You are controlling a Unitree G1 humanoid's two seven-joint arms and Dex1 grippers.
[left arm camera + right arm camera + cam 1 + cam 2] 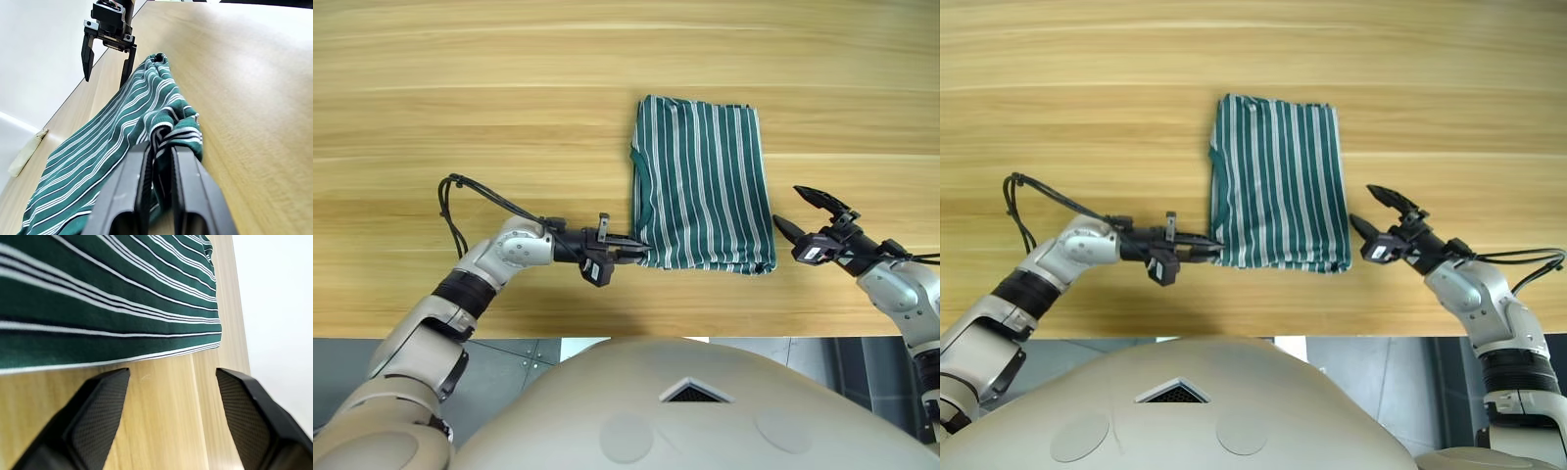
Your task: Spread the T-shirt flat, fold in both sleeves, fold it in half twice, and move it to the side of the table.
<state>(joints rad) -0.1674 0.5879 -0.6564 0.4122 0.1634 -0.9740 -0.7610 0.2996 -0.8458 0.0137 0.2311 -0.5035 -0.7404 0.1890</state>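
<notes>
A green T-shirt [705,186] with white stripes lies folded into a tall rectangle on the wooden table [460,98]. My left gripper [641,252] is shut on the shirt's near left corner, low over the table. The left wrist view shows its fingers [183,191] pinching a bunched fold of striped cloth [171,132]. My right gripper [787,206] stands open just right of the shirt's near right corner, apart from the cloth. In the right wrist view its two fingertips [98,416] frame bare wood beside the shirt's edge [98,298].
The table's front edge [509,336] runs close below both arms. Bare wood stretches to the left of the shirt and behind it. A black cable loop [450,211] sticks out from my left forearm.
</notes>
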